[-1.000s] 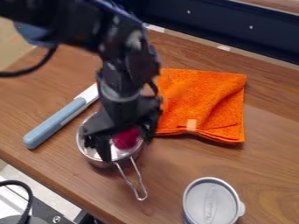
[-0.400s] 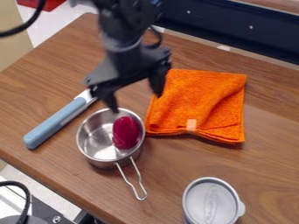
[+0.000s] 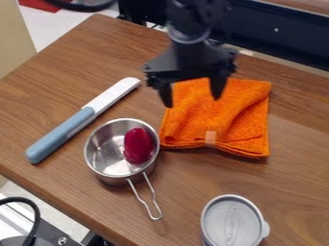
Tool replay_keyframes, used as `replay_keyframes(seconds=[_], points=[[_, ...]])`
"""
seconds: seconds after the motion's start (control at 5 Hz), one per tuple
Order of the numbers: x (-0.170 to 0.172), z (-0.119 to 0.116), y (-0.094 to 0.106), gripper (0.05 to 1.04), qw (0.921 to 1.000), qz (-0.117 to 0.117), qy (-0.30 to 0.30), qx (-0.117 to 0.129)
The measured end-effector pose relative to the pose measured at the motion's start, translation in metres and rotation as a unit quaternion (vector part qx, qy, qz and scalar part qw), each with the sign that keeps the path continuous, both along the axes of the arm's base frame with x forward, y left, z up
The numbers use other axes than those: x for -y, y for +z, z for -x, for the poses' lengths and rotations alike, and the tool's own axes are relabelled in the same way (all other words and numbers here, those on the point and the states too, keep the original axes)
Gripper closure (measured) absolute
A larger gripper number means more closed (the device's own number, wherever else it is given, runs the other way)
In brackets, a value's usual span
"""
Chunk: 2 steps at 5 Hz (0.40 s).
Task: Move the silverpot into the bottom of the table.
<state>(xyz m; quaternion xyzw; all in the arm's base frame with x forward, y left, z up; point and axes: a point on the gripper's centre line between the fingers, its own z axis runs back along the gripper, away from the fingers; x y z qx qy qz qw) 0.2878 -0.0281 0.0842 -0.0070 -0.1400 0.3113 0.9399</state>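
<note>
- We observe the gripper (image 3: 193, 98) empty, fingers wide apart.
- We locate the silver pot (image 3: 114, 180) on the table (image 3: 70, 72), lower left of the fingers, well apart.
- We find the lidded cup (image 3: 233, 226) cut off below.

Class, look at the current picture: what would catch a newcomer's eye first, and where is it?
Probably the bright orange cloth, folded on the wooden table beneath the black gripper. Next, the deep red object inside the shiny silver pot, whose wire handle points toward the table's near edge.
</note>
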Motion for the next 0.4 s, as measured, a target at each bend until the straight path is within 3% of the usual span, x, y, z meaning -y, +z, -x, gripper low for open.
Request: replay_keyframes(seconds=[0.2,0.4], points=[[0.01,-0.016,-0.004,0.086,0.9998,-0.002,-0.011,-0.014],[0.018,-0.026,-0.001,0.086,1.0,0.005,0.002,-0.005]])
